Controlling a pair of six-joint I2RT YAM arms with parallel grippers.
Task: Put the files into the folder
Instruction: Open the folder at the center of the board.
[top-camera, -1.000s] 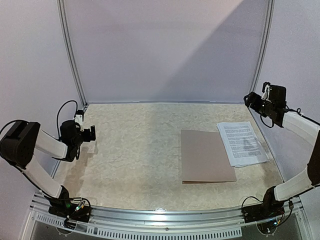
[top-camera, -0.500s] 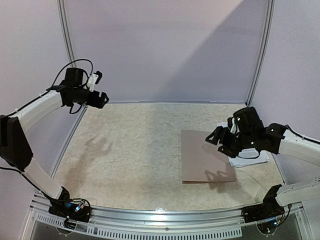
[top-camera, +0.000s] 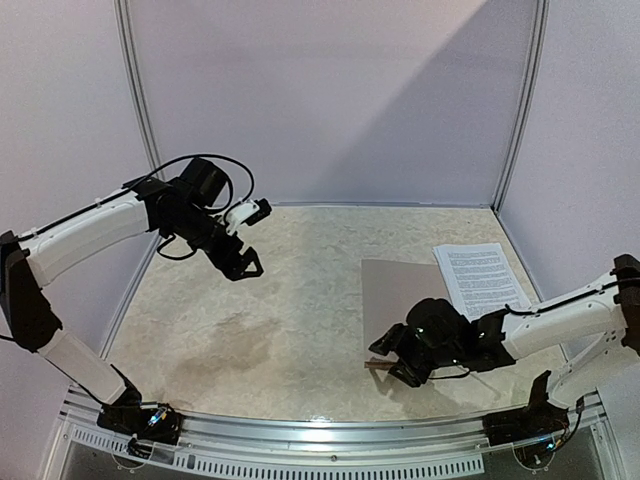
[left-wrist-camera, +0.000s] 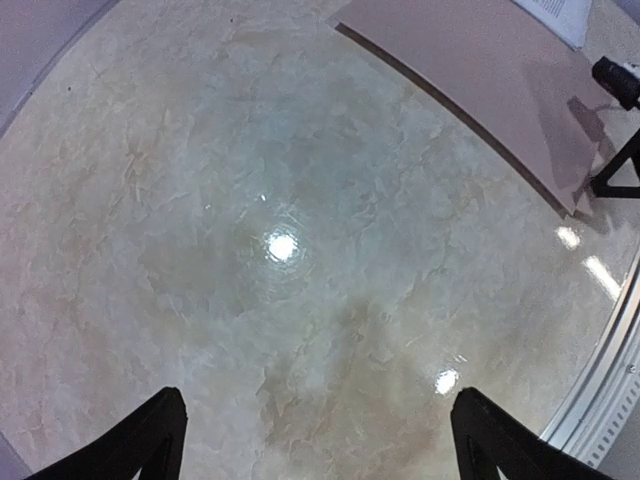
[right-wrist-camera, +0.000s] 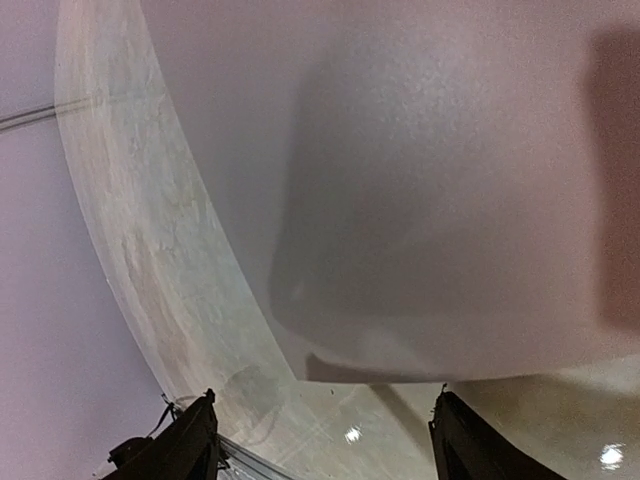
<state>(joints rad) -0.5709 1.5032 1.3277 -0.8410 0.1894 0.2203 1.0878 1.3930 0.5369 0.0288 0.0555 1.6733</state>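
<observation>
The brown folder (top-camera: 405, 300) lies shut and flat on the table, right of centre. The files (top-camera: 482, 277), white printed sheets, lie against its right edge. My right gripper (top-camera: 388, 362) hangs low at the folder's near left corner, open, with nothing between its fingers. From the right wrist, the folder (right-wrist-camera: 450, 150) fills the upper view, its corner just ahead of the right gripper (right-wrist-camera: 325, 445). My left gripper (top-camera: 254, 240) is open and empty, high over the left-centre of the table. Its wrist view has the left gripper (left-wrist-camera: 315, 445) over bare table, the folder (left-wrist-camera: 480, 70) and files (left-wrist-camera: 560, 12) at top right.
The marbled beige tabletop (top-camera: 260, 320) is bounded by pale walls at the back and sides and a metal rail (top-camera: 330, 435) along the near edge. The right arm's white forearm (top-camera: 550, 325) stretches across the table's near right part.
The left arm swung from the back left wall out over the table's left-centre. The right arm came down and forward from the files to the folder's near left corner, its jaws a little narrower.
</observation>
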